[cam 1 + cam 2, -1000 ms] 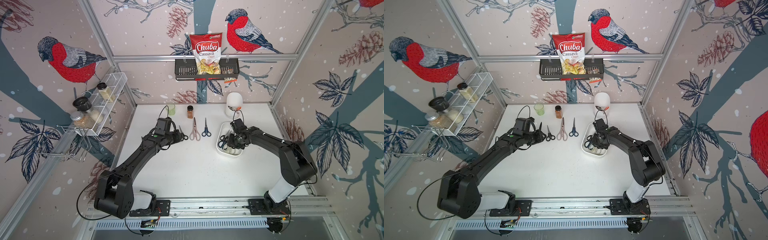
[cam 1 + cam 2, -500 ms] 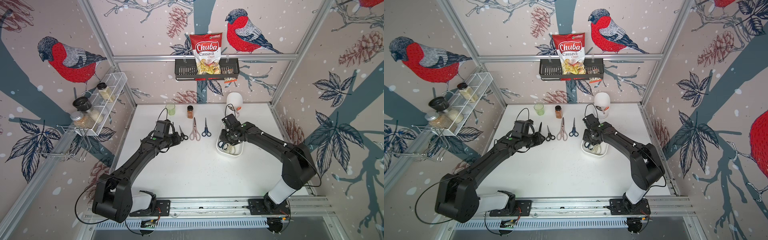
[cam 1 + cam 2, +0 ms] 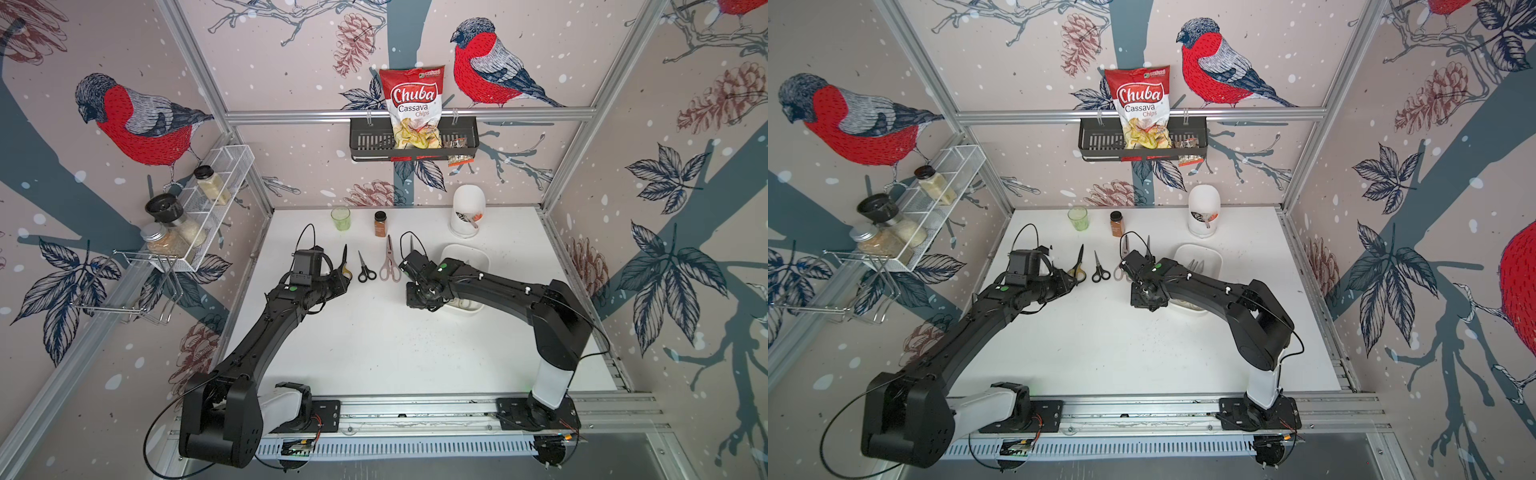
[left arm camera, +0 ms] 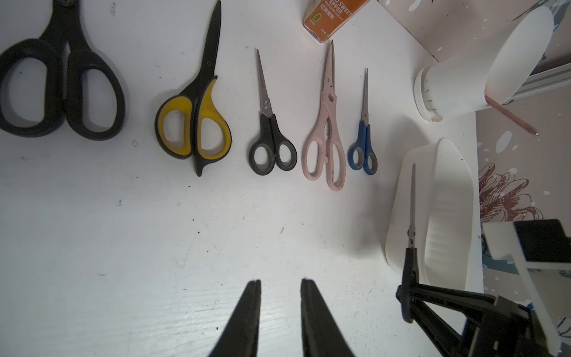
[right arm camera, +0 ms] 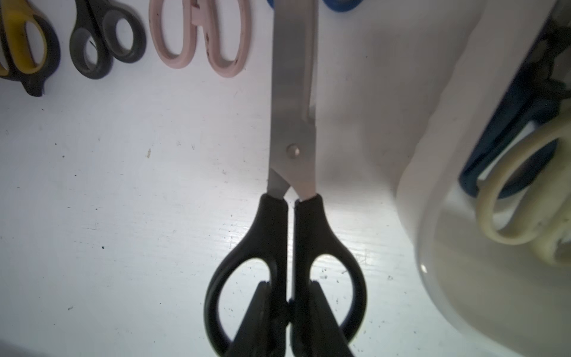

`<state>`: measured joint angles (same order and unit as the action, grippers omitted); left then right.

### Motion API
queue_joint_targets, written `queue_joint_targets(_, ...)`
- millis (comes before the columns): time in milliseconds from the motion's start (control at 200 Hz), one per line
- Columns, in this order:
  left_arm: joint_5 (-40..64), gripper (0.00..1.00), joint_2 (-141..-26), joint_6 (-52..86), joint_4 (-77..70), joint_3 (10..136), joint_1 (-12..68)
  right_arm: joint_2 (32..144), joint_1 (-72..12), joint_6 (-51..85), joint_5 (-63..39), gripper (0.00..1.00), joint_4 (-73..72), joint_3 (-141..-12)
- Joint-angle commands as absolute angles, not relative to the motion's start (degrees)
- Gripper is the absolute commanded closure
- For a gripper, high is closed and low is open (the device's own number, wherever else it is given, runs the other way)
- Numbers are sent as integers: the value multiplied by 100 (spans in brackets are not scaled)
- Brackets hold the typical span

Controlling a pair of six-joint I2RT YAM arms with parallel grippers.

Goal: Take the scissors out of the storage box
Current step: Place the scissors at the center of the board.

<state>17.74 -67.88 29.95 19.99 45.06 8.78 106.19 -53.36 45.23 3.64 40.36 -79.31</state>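
White storage box (image 5: 448,293): cream, navy scissors (image 5: 513,108)

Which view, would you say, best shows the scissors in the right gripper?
Right wrist: the black-handled scissors fill the frame, handles in the right gripper. Left wrist shows them edge-on; top views hide them.

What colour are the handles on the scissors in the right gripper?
Black, clearest on the scissors in the right wrist view.

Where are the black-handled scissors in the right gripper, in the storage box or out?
Out. The right gripper grips the black-handled scissors by the handles over the table, beside the storage box, clear of its rim.
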Motion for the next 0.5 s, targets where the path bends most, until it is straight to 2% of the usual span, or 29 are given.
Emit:
queue_joint_targets(0,1796,72,-6736,2848,1961,4447,811,10871,-5435,4702,303,100,4132,-8063)
queue_joint_targets(495,2069,72,-6755,2743,2028,4455,615,11679,-5576,4623,313,100,4825,-8402)
